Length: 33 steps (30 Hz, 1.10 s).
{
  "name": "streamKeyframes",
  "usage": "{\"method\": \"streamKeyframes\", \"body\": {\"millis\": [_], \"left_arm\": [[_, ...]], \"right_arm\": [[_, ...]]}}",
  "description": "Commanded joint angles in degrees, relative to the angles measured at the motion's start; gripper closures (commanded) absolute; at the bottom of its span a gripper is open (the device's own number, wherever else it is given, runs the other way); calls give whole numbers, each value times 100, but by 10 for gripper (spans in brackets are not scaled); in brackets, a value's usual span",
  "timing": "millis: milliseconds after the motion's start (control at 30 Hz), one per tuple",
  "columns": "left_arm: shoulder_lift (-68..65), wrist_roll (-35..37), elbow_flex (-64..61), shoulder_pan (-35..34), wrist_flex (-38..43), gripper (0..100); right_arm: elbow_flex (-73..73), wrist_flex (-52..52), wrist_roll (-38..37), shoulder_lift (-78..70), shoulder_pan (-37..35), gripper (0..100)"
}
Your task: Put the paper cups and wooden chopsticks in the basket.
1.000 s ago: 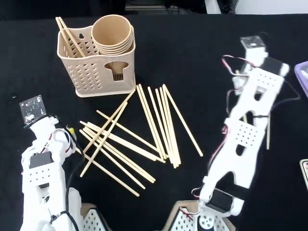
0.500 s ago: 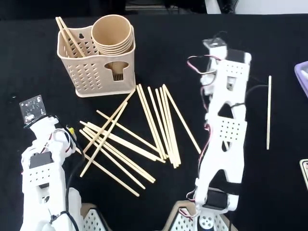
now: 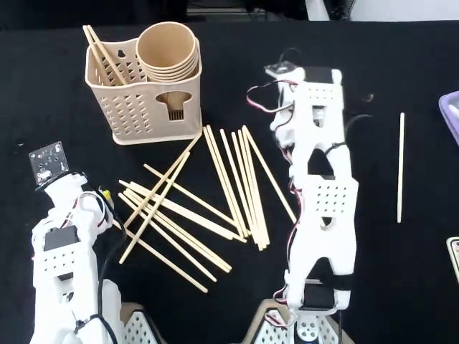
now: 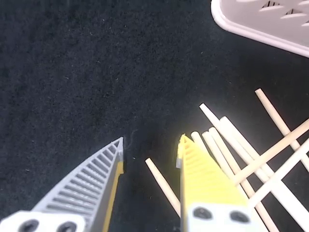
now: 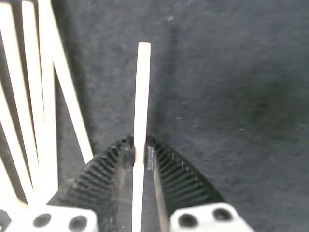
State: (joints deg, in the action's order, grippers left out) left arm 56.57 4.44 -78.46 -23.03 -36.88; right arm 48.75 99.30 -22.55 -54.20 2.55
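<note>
**One chopstick in the right gripper, cups already in the basket**

In the high view we see the paper cups (image 3: pixel 167 49) stacked in the right-hand compartment of the basket (image 3: pixel 143 107), which stands in the upper left of the frame. A pair of chopsticks (image 3: pixel 104 56) leans in its left-hand compartment. Just below the basket, the loose chopsticks (image 3: pixel 193 201) lie scattered and crossed across the middle of the black table (image 3: pixel 237 64). A lone chopstick (image 3: pixel 400 166) lies well apart from them, near the right edge.

In the right wrist view, the right gripper (image 5: pixel 137 157) is clenched on a held chopstick (image 5: pixel 142 87), which sticks out straight past the fingertips, with several loose sticks lying beside it. The right arm (image 3: pixel 319 186) stretches up the frame just right of the pile.

In the left wrist view, the left gripper (image 4: pixel 151 142) is partly open over the cloth and grasps nothing; one stick end lies between its fingers. The left arm (image 3: pixel 64 244) sits in the lower left corner.
</note>
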Motion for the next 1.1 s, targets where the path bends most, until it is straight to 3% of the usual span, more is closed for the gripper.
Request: {"method": "streamKeyframes", "body": {"millis": [0, 267, 433, 567, 667, 1067], "left_arm": [[97, 0, 75, 4, 97, 812], [97, 0, 84, 13, 97, 812], [97, 0, 75, 13, 97, 812], [97, 0, 66, 13, 97, 812], [97, 0, 66, -4, 97, 812], [97, 0, 57, -31, 70, 812]], "right_arm": [[-180, -114, -105, 505, -149, 988], [-936, -536, -123, 567, -440, 988], [-936, -501, -123, 989, -633, 985], [-945, -396, -176, 1455, -686, 926], [-936, -79, -273, 1947, -686, 946], [-2352, -62, -492, 4277, 18, 878]]}}
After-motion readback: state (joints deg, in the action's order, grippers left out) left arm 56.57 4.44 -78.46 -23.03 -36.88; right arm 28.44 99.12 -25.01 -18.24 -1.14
